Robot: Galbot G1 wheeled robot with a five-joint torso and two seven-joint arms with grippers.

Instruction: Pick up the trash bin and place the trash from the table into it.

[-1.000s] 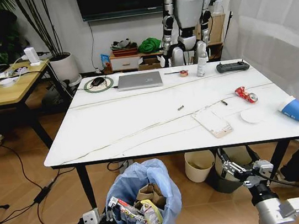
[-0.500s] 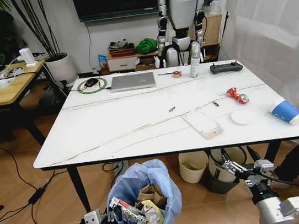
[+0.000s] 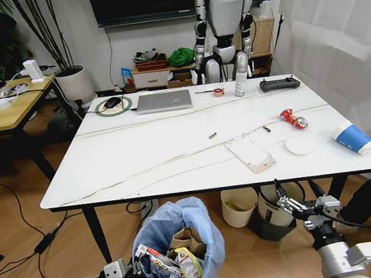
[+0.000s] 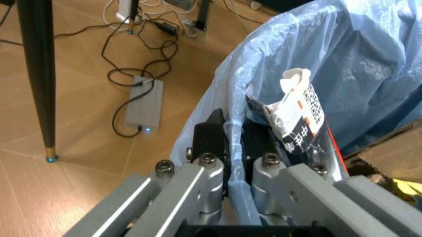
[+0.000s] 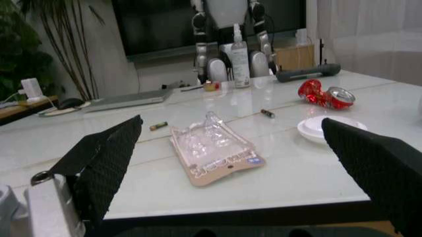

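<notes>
Holding the trash bin [image 3: 179,254] at lower centre of the head view, left end effector [image 4: 232,148] clamped on its bag rim | right end effector [image 3: 293,207] at lower right, pads spread, empty, below the worktop [image 3: 140,159] edge | flat packet [image 5: 214,150] just beyond it, red can [image 5: 325,95] farther | next: raise, reach the packet.

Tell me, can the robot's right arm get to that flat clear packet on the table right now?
Probably yes. The right gripper is open, just below the table edge, and the flat packet lies near that edge in front of it. Nothing sits between them; it would just need to rise above the tabletop.
</notes>
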